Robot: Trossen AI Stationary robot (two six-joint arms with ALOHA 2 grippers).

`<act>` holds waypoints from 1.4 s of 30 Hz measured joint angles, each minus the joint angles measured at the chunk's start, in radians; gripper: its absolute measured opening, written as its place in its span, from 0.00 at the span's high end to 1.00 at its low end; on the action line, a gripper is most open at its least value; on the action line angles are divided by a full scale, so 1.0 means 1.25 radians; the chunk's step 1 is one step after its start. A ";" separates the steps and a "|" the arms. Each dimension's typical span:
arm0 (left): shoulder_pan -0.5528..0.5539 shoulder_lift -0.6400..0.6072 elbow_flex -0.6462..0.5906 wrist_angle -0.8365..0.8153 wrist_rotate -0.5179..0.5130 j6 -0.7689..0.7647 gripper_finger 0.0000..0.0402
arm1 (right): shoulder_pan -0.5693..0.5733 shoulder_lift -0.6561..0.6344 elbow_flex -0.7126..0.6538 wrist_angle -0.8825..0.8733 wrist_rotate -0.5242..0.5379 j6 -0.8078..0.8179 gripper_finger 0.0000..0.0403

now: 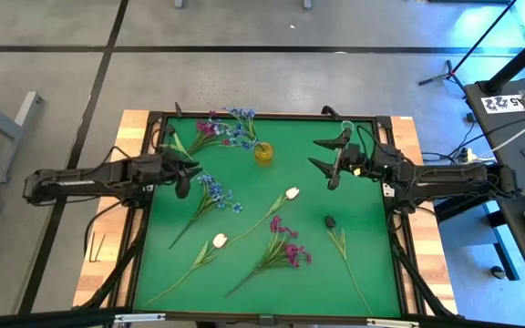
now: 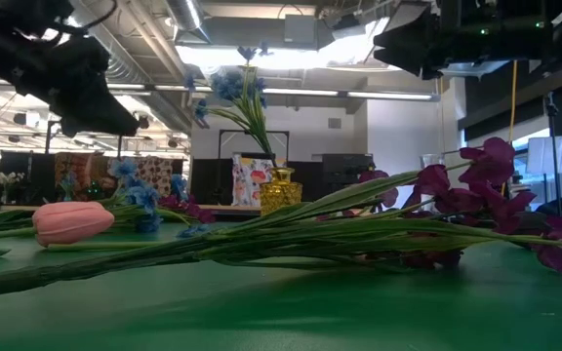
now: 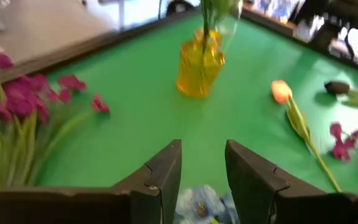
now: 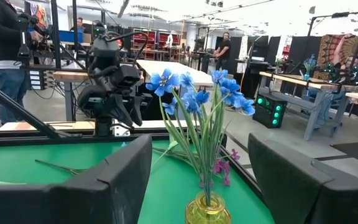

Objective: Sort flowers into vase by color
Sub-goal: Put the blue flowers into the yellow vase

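Nearest the front edge of the green desk [image 1: 167, 273] lie a white tulip [image 1: 220, 240] on a long stem, a magenta-purple flower [image 1: 287, 248] and a leafy green stem [image 1: 346, 255] whose dark tip points inward. A little farther in, a second white tulip [image 1: 292, 193] rests near the middle, and a loose blue flower [image 1: 215, 192] lies left of centre with its stem running toward the front-left.

The left claw [image 1: 188, 173] hovers right above that loose blue flower's blossoms; its fingers [image 3: 166, 171] are spread with a clear gap, pinching nothing, and the blue petals show on the mat below the gap. The right claw [image 1: 334, 161] hangs over the right half of the desk, spread wide and empty, facing the vase.

Farther back stands the yellow vase [image 1: 263, 152], upright, with a blue bunch [image 4: 197, 93] already in it, the blossoms leaning toward the back-left. Just beside it, by the back-left corner, a magenta-purple bunch [image 1: 205, 130] lies flat on the mat.

Beyond the desk, in the right wrist view, people stand among benches in the room [image 4: 222, 46].
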 joint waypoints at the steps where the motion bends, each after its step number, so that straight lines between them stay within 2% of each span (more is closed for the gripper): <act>1: 0.000 0.014 0.006 -0.012 0.014 -0.011 0.70 | 0.000 0.000 0.000 -0.001 0.000 0.000 0.34; 9: -0.002 0.123 0.028 -0.001 0.081 -0.134 0.70 | 0.000 0.000 0.000 -0.004 0.000 0.000 0.34; 15: -0.005 0.208 0.035 -0.012 0.129 -0.162 0.70 | 0.000 0.000 0.000 -0.005 0.000 0.000 0.34; 19: -0.005 0.266 0.084 -0.013 0.168 -0.157 0.70 | 0.000 0.000 0.000 -0.021 0.000 0.000 0.34; 25: -0.005 0.347 0.238 -0.129 0.163 -0.085 0.70 | 0.000 0.000 0.000 -0.022 0.000 0.000 0.34; 30: -0.005 0.409 0.347 -0.265 0.148 -0.079 0.70 | 0.000 0.000 0.000 -0.030 0.000 0.000 0.34; 35: -0.017 0.461 0.362 -0.362 0.154 -0.067 0.70 | 0.000 0.000 0.000 -0.046 0.000 0.000 0.34; 42: -0.060 0.544 0.359 -0.405 0.277 -0.104 0.70 | 0.000 0.000 0.000 -0.050 0.000 0.000 0.34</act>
